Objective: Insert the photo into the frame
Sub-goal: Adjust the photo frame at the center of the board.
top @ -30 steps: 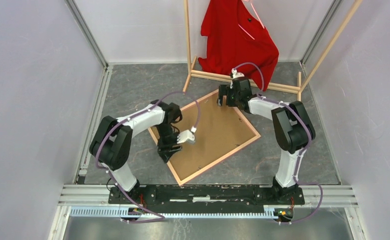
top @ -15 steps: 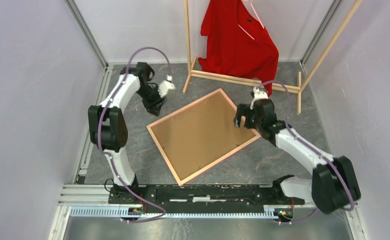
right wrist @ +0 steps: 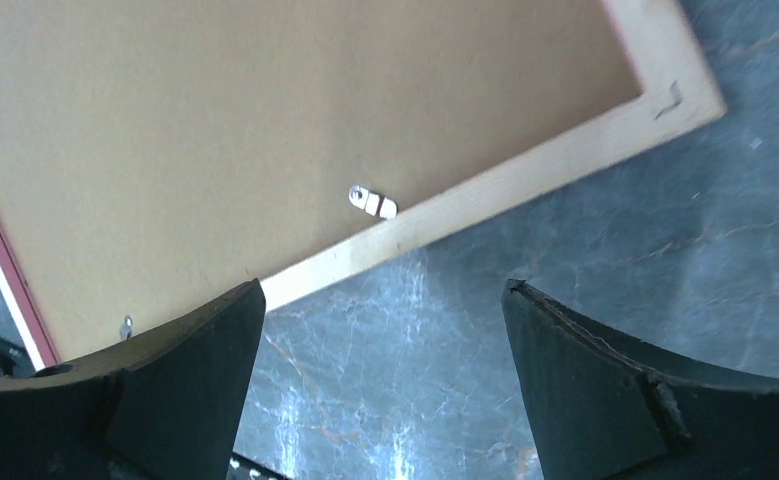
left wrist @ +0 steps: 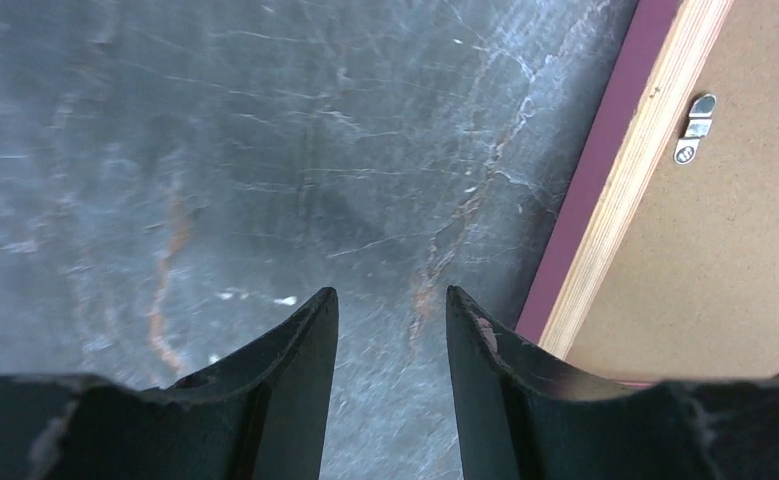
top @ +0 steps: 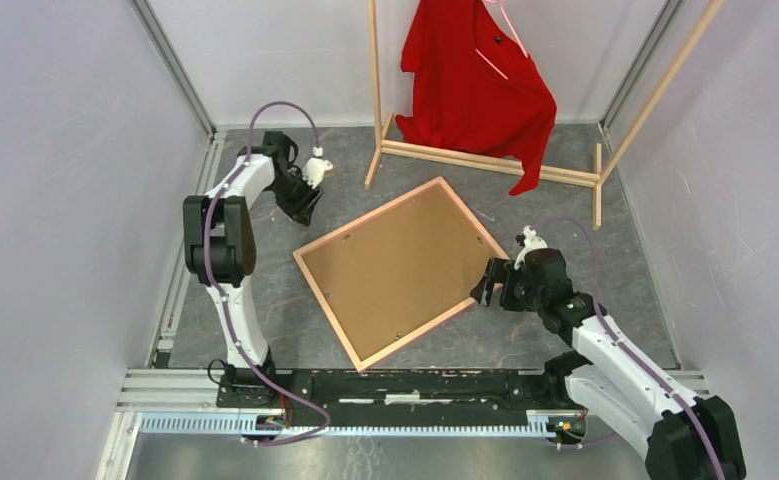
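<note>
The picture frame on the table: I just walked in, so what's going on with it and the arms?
The frame lies on the grey table, wooden back up, a brown backing board set in it. Neither arm holds anything. The left gripper hangs over bare table just off the frame's far left edge, jaws part open and empty. The right gripper hovers by its near right edge, jaws wide open. No photo is in view.

pale wood frame (right wrist: 525, 178), matt brown backing board (top: 400, 260), marbled table (left wrist: 165, 150)
</note>
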`<state>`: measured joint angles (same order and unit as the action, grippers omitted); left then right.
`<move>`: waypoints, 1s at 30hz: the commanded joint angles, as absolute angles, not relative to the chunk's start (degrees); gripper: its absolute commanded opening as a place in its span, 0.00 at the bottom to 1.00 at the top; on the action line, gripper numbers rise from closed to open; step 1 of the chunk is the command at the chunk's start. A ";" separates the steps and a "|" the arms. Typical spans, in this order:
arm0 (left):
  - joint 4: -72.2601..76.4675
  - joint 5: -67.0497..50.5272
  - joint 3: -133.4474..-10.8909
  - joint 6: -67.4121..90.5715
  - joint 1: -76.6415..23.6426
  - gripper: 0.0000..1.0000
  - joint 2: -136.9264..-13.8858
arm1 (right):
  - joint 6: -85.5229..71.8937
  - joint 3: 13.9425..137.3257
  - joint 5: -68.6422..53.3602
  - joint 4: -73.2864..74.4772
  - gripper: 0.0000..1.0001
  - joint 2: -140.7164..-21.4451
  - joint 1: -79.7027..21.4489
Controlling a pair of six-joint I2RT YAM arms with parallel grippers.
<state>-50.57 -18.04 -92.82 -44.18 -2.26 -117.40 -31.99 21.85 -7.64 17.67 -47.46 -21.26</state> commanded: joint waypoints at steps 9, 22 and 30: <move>-52.60 -22.62 -82.44 -46.17 -5.97 0.51 -116.10 | -33.69 19.76 -18.02 6.06 0.95 -55.24 -14.25; -64.83 -26.55 -66.52 -60.85 -7.99 0.49 -103.57 | -29.92 29.69 -19.84 2.14 0.92 -69.81 -9.08; -66.37 -29.31 -61.36 -63.53 -11.95 0.50 -101.01 | -31.09 33.64 -21.03 -3.13 0.92 -75.74 -9.62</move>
